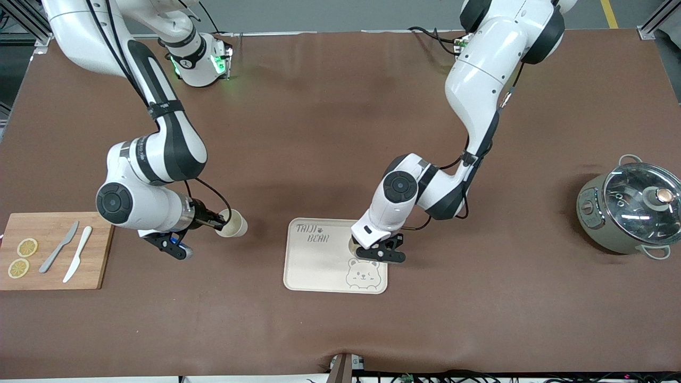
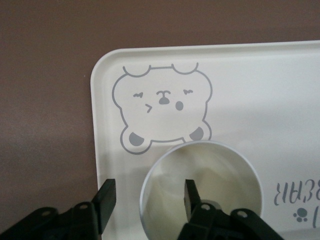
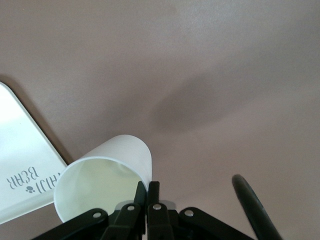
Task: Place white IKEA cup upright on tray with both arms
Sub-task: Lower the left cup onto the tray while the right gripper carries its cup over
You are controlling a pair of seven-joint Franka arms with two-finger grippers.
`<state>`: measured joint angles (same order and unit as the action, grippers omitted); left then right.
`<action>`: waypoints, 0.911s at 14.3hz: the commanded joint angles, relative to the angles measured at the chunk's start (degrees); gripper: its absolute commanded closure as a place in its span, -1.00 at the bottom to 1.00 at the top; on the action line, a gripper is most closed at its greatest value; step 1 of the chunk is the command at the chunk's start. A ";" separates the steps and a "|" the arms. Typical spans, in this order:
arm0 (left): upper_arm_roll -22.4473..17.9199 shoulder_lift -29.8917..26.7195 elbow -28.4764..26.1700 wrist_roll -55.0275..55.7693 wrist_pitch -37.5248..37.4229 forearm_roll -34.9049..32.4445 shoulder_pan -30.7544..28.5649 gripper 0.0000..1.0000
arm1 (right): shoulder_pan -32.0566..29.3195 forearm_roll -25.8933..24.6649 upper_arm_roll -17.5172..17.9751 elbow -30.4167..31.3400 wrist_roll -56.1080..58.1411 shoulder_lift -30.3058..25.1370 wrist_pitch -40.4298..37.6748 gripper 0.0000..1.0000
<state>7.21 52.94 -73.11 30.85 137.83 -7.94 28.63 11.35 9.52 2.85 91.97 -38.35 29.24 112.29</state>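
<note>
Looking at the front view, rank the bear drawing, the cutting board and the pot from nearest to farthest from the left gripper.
The left gripper is over the tray, open around a cup's wall.
1. Bear drawing, on the tray right beside the gripper, nearer the camera.
2. Pot, at the left arm's end of the table.
3. Cutting board, at the right arm's end.

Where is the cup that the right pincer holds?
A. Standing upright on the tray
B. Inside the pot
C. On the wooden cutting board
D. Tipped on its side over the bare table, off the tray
D: the right pincer pinches the rim of a tipped cup over the brown table, beside the tray.
</note>
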 commanded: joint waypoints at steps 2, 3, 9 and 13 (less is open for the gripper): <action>-1.06 -0.03 1.13 2.90 -0.89 -1.47 1.16 -1.00 | 3.67 0.94 -0.22 -5.48 -7.69 3.97 -0.32 1.00; -1.06 -0.29 1.13 2.90 -2.02 -1.38 1.08 -1.00 | 4.64 0.94 -0.30 -7.14 -10.32 5.29 -0.32 1.00; -0.97 -3.36 1.30 2.82 -8.53 -1.21 0.81 -1.00 | 7.81 0.85 -0.22 -10.94 -19.12 8.99 0.90 1.00; -0.88 -5.74 1.30 2.73 -13.28 -0.94 0.20 -1.00 | 10.62 0.85 -0.22 -13.56 -24.05 11.36 5.30 1.00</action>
<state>7.04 49.28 -71.39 31.83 127.08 -7.94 28.59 20.56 9.62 2.98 82.16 -59.88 38.30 117.61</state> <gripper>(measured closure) 0.000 0.978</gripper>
